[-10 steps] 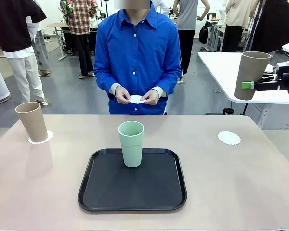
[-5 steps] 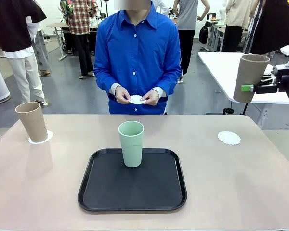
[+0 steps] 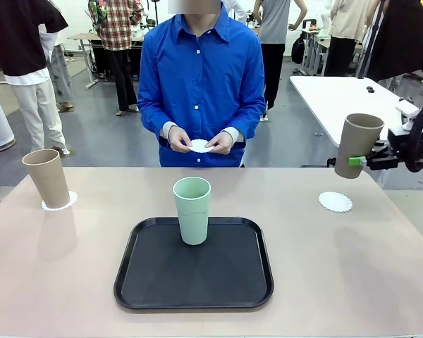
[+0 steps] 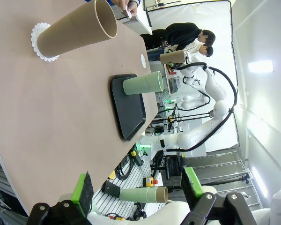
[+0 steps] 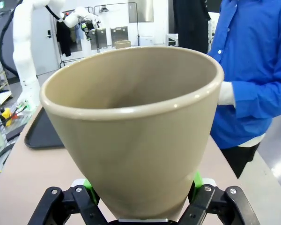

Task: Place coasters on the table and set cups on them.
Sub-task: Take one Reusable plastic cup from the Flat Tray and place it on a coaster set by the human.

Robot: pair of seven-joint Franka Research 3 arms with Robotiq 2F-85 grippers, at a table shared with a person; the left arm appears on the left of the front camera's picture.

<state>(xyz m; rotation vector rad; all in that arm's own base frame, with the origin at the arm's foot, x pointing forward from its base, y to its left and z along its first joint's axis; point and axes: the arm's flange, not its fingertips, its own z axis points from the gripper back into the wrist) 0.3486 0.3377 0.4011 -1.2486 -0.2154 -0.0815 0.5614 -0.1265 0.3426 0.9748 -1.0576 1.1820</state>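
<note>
Three cups: tan cup (image 3: 48, 177) on its coaster (image 3: 59, 204) at 10 o'clock, mint cup (image 3: 192, 210) on the tray (image 3: 194, 296), second tan cup (image 3: 357, 144) clamped aloft by the right gripper (image 3: 354, 160) at 2 o'clock, near a bare coaster (image 3: 335, 202). Third coaster (image 3: 199, 146) in the person's hands (image 3: 222, 143). Left gripper (image 4: 136, 183) wide, empty.

1. Right wrist view: the held tan cup (image 5: 136, 131) hides its base and most of both fingers (image 5: 196, 180).
2. Front view: the right arm (image 3: 416, 137) runs off the right edge.
3. The left coaster (image 3: 63, 205) sits mostly covered by the left tan cup (image 3: 48, 177).
4. The person's hands (image 3: 178, 139) half cover another coaster (image 3: 199, 146).
</note>
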